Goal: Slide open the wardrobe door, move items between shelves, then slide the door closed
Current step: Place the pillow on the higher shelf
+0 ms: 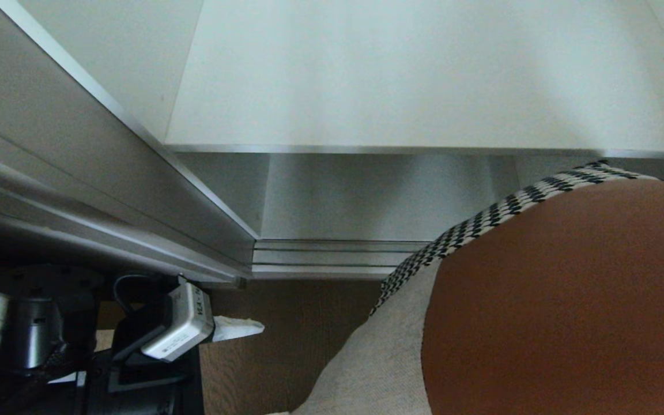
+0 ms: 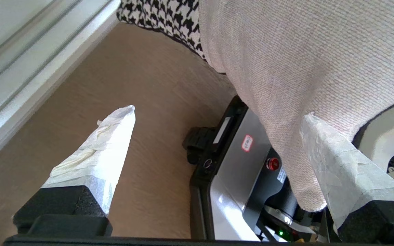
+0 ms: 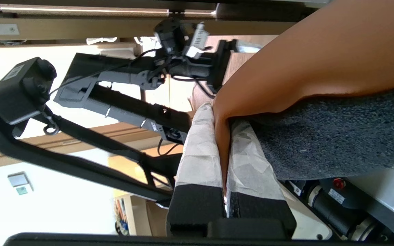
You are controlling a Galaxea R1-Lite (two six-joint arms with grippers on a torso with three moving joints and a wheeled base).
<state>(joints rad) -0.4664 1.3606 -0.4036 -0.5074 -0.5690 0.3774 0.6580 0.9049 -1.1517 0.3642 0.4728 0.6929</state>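
Carrying the cushion (image 1: 557, 300) at lower right of the head view, the right gripper (image 3: 221, 150) has its fingers pinching a rust-brown edge; the left gripper (image 2: 217, 150) fingers are spread wide, one touching the cream fabric. Wardrobe stands open; the shelf (image 1: 424, 86) waits bare, placing and closing remain

One cushion (image 1: 539, 300), one shelf (image 1: 424, 75) (two grippers)
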